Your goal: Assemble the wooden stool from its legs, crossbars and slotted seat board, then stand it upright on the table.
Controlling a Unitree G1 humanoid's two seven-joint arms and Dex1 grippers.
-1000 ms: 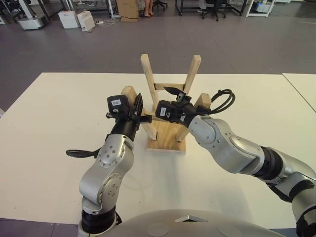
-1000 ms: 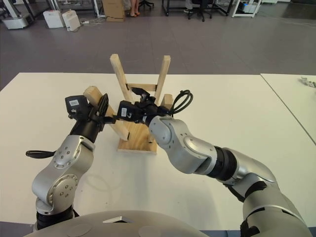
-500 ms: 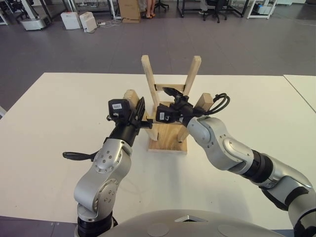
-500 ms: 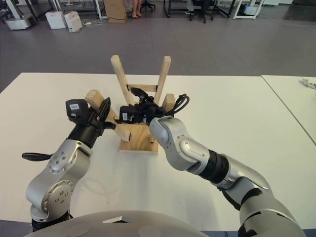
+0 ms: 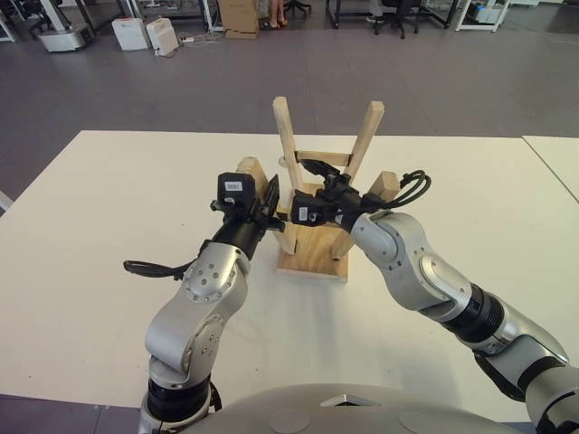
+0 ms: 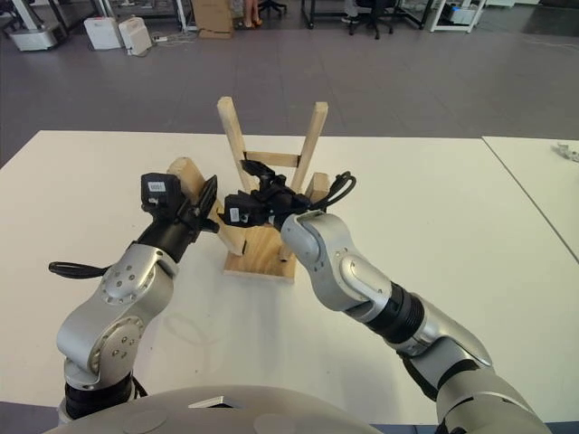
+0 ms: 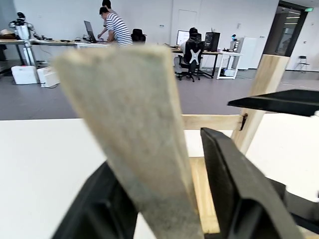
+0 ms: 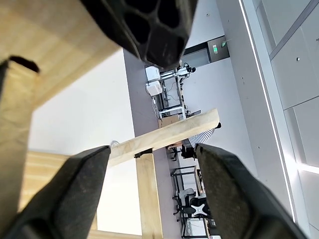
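The left gripper (image 5: 273, 210) is closed on the nearest leg (image 7: 130, 129) of the upturned stool (image 5: 312, 217), a finger on each side of the wood; the seat board (image 5: 312, 263) lies flat on the table (image 5: 109, 208) just below it. To its right the right gripper (image 5: 317, 181) has its fingers spread and holds nothing, with the crossbar (image 5: 324, 158) just beyond. The wood looks light, stiff and dry, but the joints may be loose; I would hold low on the legs, near the seat.
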